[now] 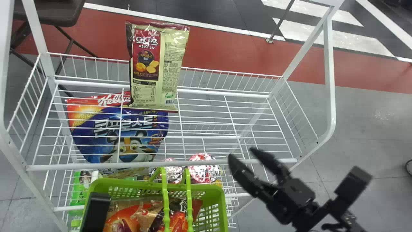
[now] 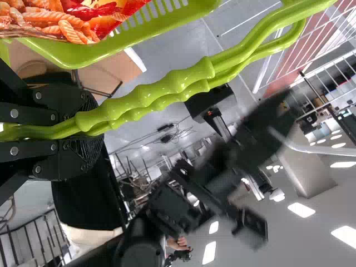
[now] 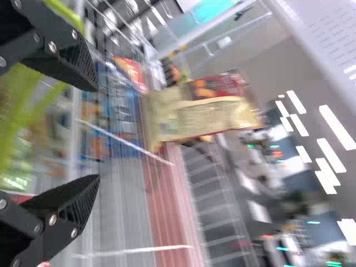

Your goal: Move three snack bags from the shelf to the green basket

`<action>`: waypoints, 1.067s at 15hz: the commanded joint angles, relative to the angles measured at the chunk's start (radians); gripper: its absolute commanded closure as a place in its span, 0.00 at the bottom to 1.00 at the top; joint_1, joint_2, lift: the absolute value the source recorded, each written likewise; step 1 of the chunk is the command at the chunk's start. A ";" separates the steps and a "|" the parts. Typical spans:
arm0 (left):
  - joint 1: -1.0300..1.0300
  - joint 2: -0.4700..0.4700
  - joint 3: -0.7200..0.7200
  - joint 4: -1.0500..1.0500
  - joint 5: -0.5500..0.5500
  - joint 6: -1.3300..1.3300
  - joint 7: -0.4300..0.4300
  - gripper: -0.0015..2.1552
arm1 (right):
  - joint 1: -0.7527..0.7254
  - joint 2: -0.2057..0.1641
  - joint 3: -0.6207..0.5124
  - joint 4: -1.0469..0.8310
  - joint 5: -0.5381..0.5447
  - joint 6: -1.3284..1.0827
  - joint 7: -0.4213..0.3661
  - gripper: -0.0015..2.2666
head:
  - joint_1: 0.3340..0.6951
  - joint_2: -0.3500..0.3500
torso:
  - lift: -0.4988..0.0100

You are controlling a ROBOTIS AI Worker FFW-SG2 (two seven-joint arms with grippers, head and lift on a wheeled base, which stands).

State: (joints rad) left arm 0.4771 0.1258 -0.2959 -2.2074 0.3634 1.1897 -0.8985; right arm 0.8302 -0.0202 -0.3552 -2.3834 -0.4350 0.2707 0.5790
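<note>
Snack bag [image 1: 154, 69] ahead and to its left, the right gripper [image 1: 242, 154] hung by the front of the upper shelf [image 1: 96, 166], its black fingers spread wide with nothing between them. Nearer the robot, also to that gripper's left, the green basket [image 1: 222, 201] held packed bags [image 1: 120, 216], apparently two, lying under its handles [image 2: 161, 92]. The left gripper [image 2: 92, 122] was closed around those handles. Farther off, beyond the basket, the remaining bag stood upright toward the back of the shelf, well apart from the open fingers. Below it and left of the right gripper, a blue bag [image 1: 112, 129] and round packages [image 1: 201, 169] sat on a lower level. Two of the three moves looked done, judging by the basket; the upright bag was probably the third, its grasp and transfer left to do.
</note>
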 commanded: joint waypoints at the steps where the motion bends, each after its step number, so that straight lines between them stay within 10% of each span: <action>1: 0.000 0.000 0.000 0.002 0.002 -0.003 0.000 0.77 | 0.037 0.011 0.033 -0.091 0.065 -0.090 -0.091 0.03 | 1.00 0.00 | 0.89; 6: 0.000 0.000 0.006 0.006 0.005 -0.012 -0.005 0.77 | 0.078 0.013 0.243 -0.152 0.278 -0.167 -0.367 0.03 | 1.00 0.00 | 0.89; 16: 0.012 0.003 0.017 0.006 0.005 -0.021 -0.020 0.77 | 0.083 0.021 0.306 -0.154 0.320 -0.136 -0.381 0.03 | 1.00 0.00 | 0.89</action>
State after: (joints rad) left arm 0.4899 0.1289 -0.2791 -2.2012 0.3682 1.1682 -0.9191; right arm 0.9127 0.0000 -0.0491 -2.5375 -0.1151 0.1359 0.1979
